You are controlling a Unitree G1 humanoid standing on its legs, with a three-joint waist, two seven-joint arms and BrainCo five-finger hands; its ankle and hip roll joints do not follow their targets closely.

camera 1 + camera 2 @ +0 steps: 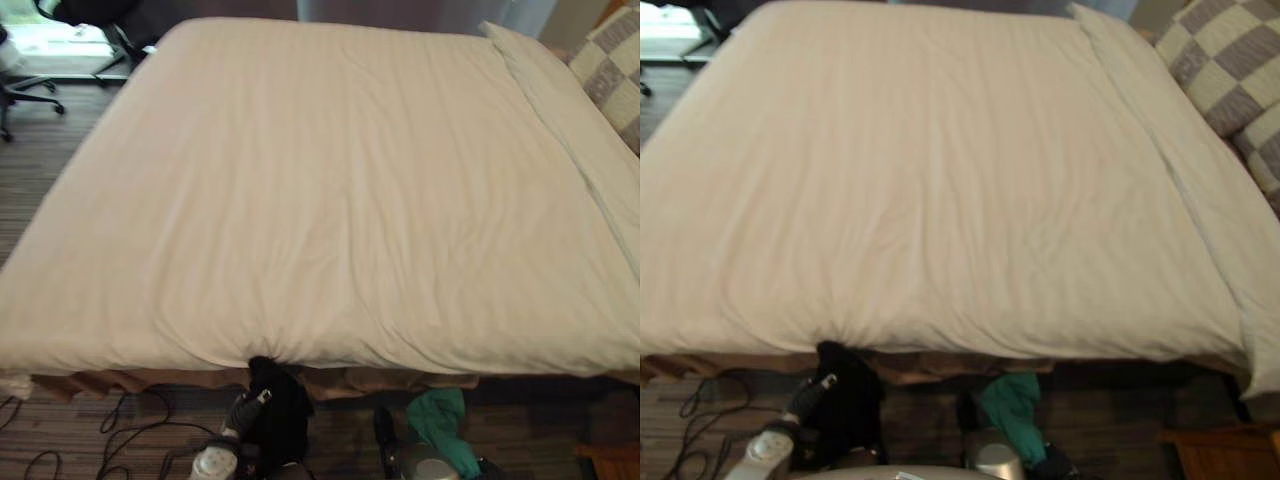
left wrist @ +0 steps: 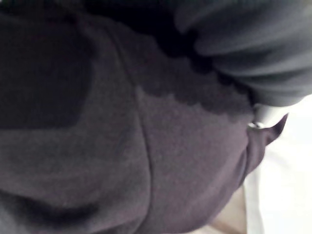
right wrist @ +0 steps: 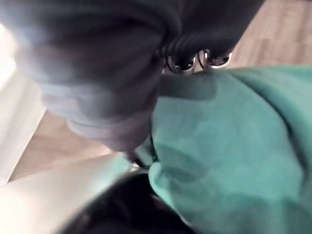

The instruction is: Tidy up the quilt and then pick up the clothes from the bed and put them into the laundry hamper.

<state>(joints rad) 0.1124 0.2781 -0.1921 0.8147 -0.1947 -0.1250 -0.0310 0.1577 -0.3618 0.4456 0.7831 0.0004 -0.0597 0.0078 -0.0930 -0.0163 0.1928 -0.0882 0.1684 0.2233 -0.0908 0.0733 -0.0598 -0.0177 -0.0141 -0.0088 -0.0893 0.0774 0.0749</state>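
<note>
**Quilt spread flat; a dark garment and a green garment held low at the long side of the bed**

The cream quilt (image 1: 330, 190) lies smoothed over the bed (image 1: 380, 381), covering it from the near edge up toward 12 o'clock, with only soft creases running across it. At about 6 o'clock its near hem puckers into a small gather where dark cloth meets it. A brown bed skirt (image 1: 120, 381) shows under the hem along the near edge. At 2 o'clock a checked pillow (image 1: 1230, 60) rests at the head end, beside a folded-back strip of bedding that lies along the quilt's right edge.

The left hand (image 1: 243, 412) is at roughly 7 o'clock, just below the bed's edge, against a black garment (image 1: 280, 410) that hangs down from the hem's gather. In the left wrist view the dark cloth (image 2: 146, 161) spreads wide in front of the hand's cover and hides the fingers, but the hand is clasping it.

The right hand (image 3: 131, 141) is at about 5 o'clock, also below the bed's edge, with a green garment (image 1: 1015, 410) draped over and beside it. The right wrist view shows the green fabric (image 3: 234, 156) bunched right up against the hand; the fingers are buried in it, gripping it.

At 10 o'clock, well apart from the bed, an office chair (image 1: 25, 85) stands on the striped floor (image 1: 40, 160).
</note>
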